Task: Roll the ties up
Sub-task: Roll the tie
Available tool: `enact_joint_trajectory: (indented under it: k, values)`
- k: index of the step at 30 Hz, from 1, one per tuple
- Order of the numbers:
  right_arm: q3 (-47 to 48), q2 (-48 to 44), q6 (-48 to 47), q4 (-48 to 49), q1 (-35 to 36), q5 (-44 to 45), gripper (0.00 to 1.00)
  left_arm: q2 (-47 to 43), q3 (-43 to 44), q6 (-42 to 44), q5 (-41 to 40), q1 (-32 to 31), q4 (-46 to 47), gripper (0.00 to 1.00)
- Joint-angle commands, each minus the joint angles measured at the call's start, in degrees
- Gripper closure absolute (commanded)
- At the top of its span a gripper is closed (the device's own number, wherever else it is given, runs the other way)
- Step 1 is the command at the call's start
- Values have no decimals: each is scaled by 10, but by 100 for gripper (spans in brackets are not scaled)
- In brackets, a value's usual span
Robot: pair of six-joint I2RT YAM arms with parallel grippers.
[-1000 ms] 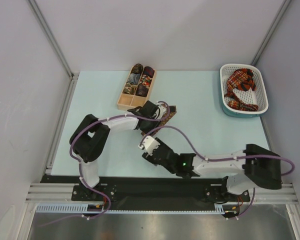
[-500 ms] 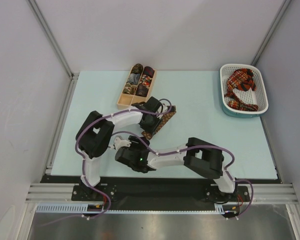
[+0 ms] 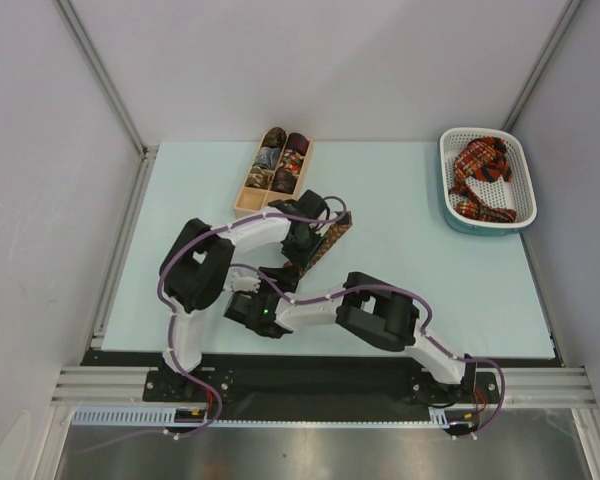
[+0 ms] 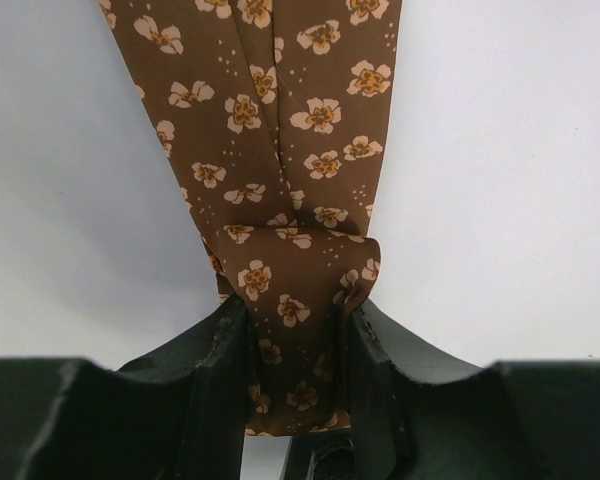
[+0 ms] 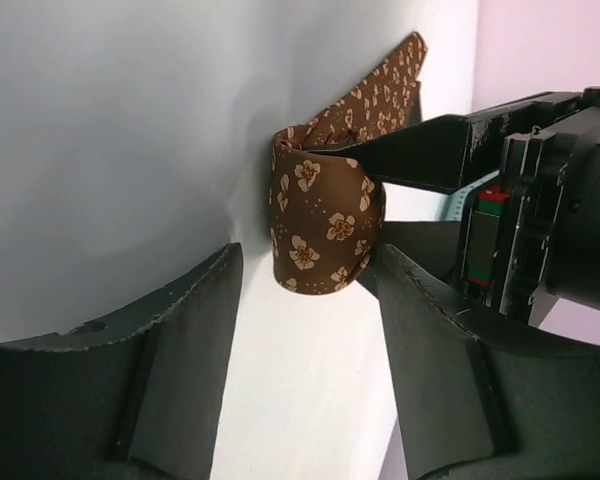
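A brown tie [image 4: 280, 110] with small gold flowers lies on the table, its near end wound into a small roll [image 4: 295, 290]. My left gripper [image 4: 292, 345] is shut on that roll, one finger on each side. From above, the brown tie [image 3: 328, 238] runs diagonally out from the left gripper [image 3: 302, 242]. My right gripper [image 5: 310, 265] stands open just short of the roll [image 5: 325, 225], touching nothing; from above the right gripper [image 3: 277, 277] sits just below the left one. Red plaid ties [image 3: 480, 175] lie loose in the basket.
A light wooden divided box [image 3: 242, 210] with several rolled ties stands just behind the left gripper. A white perforated basket [image 3: 446, 160] sits at the back right. The right arm's elbow [image 3: 380, 310] lies low across the front middle of the table.
The right arm has swung left across the front of the table, bringing its open gripper up to the roll. The left gripper has kept hold of the brown tie and turned slightly.
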Motion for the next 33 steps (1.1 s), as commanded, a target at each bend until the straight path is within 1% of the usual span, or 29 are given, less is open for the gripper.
enact_joint_trajectory:
  k: [1, 6, 10, 17, 18, 19, 21, 22, 26, 30, 31, 33]
  values:
    - [10, 26, -11, -21, -8, -6, 38, 41, -9, -12, 37, -3, -103, 59]
    - [27, 51, -10, -43, -23, -19, 40, 46, 8, -12, 33, -3, -124, 59]
    - [47, 73, 3, -80, -38, -33, 46, 49, 16, -12, 28, -4, -137, 59]
    - [63, 102, 53, -144, -69, -56, 51, 49, 16, -12, 19, -4, -147, 59]
    - [63, 103, 55, -147, -72, -57, 53, 48, 16, -12, 18, -5, -148, 59]
    - [65, 108, 57, -152, -74, -56, 59, 50, 16, -12, 18, -5, -149, 59]
    - [70, 112, 62, -156, -76, -58, 65, 49, 15, -12, 18, -7, -149, 59]
    - [71, 113, 63, -158, -77, -57, 69, 48, 15, -12, 18, -8, -148, 59]
    - [71, 109, 63, -151, -77, -62, 76, 44, 12, -11, 19, -9, -146, 59]
    - [70, 102, 59, -142, -75, -68, 78, 31, 19, -9, 24, -9, -138, 52]
    - [69, 101, 57, -136, -73, -68, 78, 29, 23, -9, 25, -9, -132, 46]
    - [69, 98, 50, -131, -69, -69, 78, 20, 30, -7, 29, -9, -127, 43]
